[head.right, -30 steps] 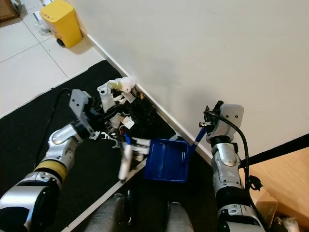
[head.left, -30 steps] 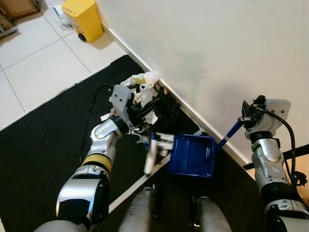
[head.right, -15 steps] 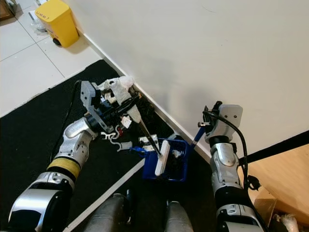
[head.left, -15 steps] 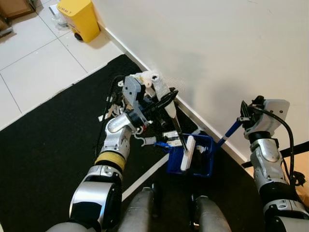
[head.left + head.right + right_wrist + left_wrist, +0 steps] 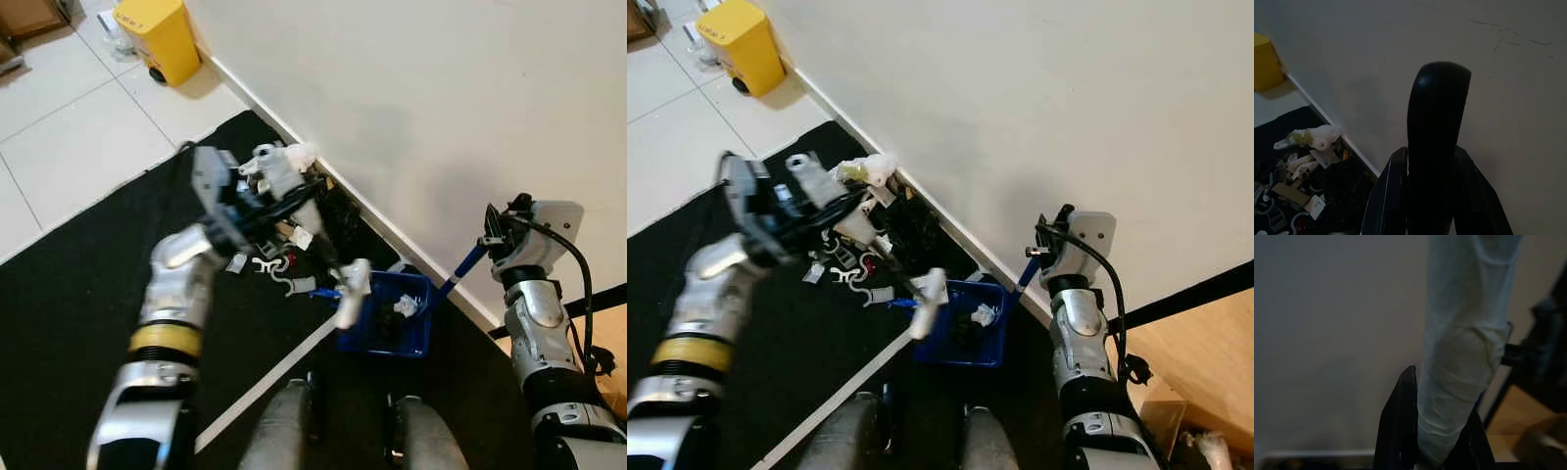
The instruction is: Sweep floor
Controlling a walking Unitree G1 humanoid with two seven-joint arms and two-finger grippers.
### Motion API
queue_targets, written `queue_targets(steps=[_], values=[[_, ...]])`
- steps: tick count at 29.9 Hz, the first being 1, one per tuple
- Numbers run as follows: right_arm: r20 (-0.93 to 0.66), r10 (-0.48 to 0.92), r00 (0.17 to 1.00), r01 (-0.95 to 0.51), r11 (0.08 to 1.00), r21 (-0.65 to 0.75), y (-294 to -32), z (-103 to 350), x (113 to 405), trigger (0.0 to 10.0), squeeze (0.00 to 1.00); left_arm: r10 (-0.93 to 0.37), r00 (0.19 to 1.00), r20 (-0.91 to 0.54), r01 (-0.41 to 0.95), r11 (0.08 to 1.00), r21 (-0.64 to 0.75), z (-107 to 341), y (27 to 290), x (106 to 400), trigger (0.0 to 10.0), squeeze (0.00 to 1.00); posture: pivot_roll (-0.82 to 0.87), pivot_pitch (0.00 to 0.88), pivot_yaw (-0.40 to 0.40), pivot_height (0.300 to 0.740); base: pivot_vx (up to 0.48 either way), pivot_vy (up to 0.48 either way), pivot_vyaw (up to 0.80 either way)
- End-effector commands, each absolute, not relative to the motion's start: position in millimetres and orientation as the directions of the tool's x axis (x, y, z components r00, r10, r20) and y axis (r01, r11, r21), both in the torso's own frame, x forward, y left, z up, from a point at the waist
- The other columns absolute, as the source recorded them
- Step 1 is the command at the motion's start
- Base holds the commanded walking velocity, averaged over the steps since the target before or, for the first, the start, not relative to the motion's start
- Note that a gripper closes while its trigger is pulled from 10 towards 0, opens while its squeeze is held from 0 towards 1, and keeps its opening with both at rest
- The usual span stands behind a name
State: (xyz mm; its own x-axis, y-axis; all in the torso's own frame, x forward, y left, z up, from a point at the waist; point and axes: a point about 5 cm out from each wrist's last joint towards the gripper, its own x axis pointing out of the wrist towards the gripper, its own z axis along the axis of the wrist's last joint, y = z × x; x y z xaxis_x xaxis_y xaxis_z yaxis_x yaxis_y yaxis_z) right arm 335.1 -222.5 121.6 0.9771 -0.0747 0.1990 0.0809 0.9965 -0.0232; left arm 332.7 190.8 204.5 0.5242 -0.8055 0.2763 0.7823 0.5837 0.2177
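My left gripper (image 5: 277, 202) is shut on a brush's pale taped handle (image 5: 1454, 396). The brush's white head (image 5: 350, 291) hangs at the near left rim of the blue dustpan (image 5: 389, 328). The pan rests on the black mat (image 5: 78, 294) by the wall and holds a white scrap (image 5: 405, 306) and dark bits. Its blue stick (image 5: 458, 275) rises to my right gripper (image 5: 495, 239), which is shut on the black handle end (image 5: 1435, 127). A pile of litter (image 5: 284, 176) lies against the skirting, with loose scraps (image 5: 279, 274) in front of it.
A yellow bin (image 5: 162, 34) stands on white tiles (image 5: 69, 127) by the wall at the far left. The white wall (image 5: 441, 98) runs diagonally behind the litter. A pale strip (image 5: 265, 382) crosses the mat near my legs (image 5: 294, 431). Wooden floor (image 5: 1205, 362) lies at the right.
My left arm has swung out to the left and drawn the brush head back from inside the dustpan to its left rim. Scraps now lie in the pan. The right arm held still.
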Motion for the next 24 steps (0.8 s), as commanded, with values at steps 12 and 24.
queue_targets(steps=[12,24], values=[[0.141,-0.084,0.987,0.086,0.996,-0.015,-222.3,104.6,326.2,10.0,0.0,-0.69,0.719,0.089,0.659,0.717,0.228,181.9,240.7,346.7,10.0,0.0,0.06,0.375,0.057,0.74,0.0,0.0,0.0],[0.158,-0.095,0.983,0.103,0.994,-0.038,-233.2,107.7,317.7,10.0,0.0,-0.602,0.798,0.026,0.562,0.76,0.327,162.7,233.9,353.9,10.0,0.0,0.01,0.385,0.054,0.74,0.0,0.0,0.0]])
